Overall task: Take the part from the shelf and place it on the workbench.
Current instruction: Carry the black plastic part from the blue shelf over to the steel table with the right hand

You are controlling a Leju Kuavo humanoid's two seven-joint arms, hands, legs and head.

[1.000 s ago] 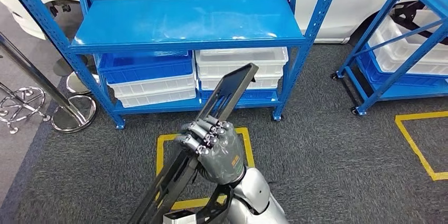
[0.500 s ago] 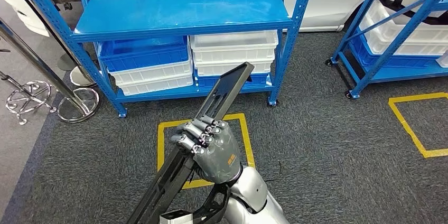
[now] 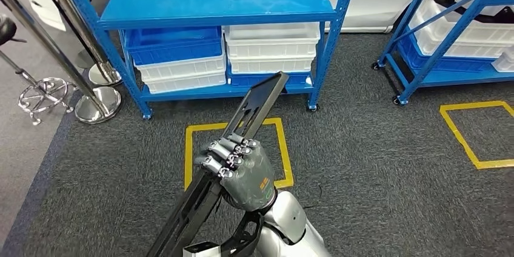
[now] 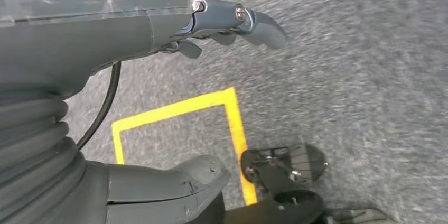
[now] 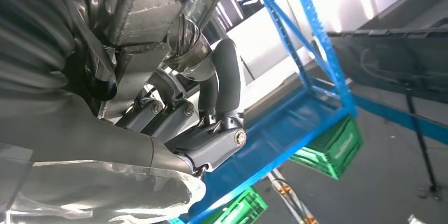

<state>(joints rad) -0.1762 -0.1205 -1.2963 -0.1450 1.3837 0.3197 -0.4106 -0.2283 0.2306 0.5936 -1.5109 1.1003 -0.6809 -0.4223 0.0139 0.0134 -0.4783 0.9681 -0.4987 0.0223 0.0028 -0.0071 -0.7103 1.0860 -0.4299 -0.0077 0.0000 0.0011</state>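
A long, flat black part (image 3: 242,130) is gripped near its middle by the right hand (image 3: 239,172), whose fingers (image 3: 227,154) are wrapped fully around it. The part is held slanted, its upper end aimed toward 1 o'clock and its lower end running off the bottom edge of the head view at 7 o'clock. It is judged to be carried this way so that its length is kept clear of the robot's body and the floor.

The left hand (image 4: 227,23) is seen hanging over grey carpet (image 3: 376,166) with nothing in it, its fingers loosely apart.

At 12 o'clock a blue shelf unit (image 3: 218,2) stands well apart from the part's tip, with blue and white bins (image 3: 270,48) stacked on its lowest level. A second blue rack (image 3: 448,33) stands at 2 o'clock, and chrome stands (image 3: 91,96) at 10 o'clock. Between the racks, and toward 3 o'clock, open carpet is offered for turning. A yellow floor square (image 3: 285,154) lies beneath the hand. The workbench is not visible, so the carry is judged unfinished.
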